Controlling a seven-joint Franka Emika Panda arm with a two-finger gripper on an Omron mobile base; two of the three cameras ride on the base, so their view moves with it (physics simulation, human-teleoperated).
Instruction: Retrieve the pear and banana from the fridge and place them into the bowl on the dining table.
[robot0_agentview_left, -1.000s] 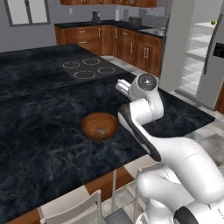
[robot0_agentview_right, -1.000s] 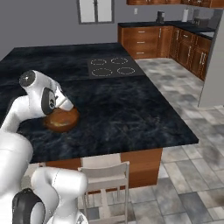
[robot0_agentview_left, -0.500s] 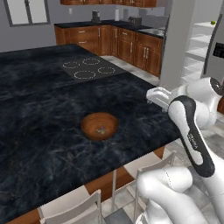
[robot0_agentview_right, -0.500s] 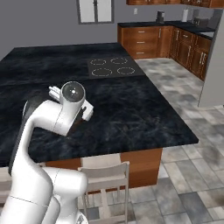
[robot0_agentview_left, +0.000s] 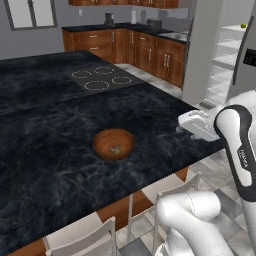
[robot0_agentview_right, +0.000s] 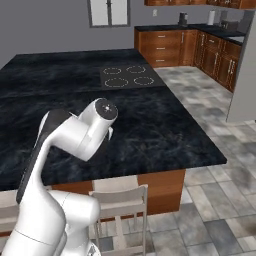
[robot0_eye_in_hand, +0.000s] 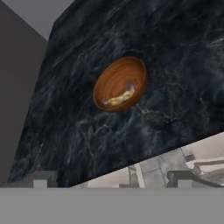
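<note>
Tool (robot0_eye_in_hand: 112, 179) gapes wide and empty, well apart from bowl (robot0_eye_in_hand: 120, 84) holding banana (robot0_eye_in_hand: 120, 98)

One marking is present: small dark lettering runs lengthwise on the white forearm link of the arm (robot0_agentview_left: 243, 156), at about 3 o'clock in the left base view. It is too blurred to read, possibly a maker's name. No other text, number or sign is legible.
</note>
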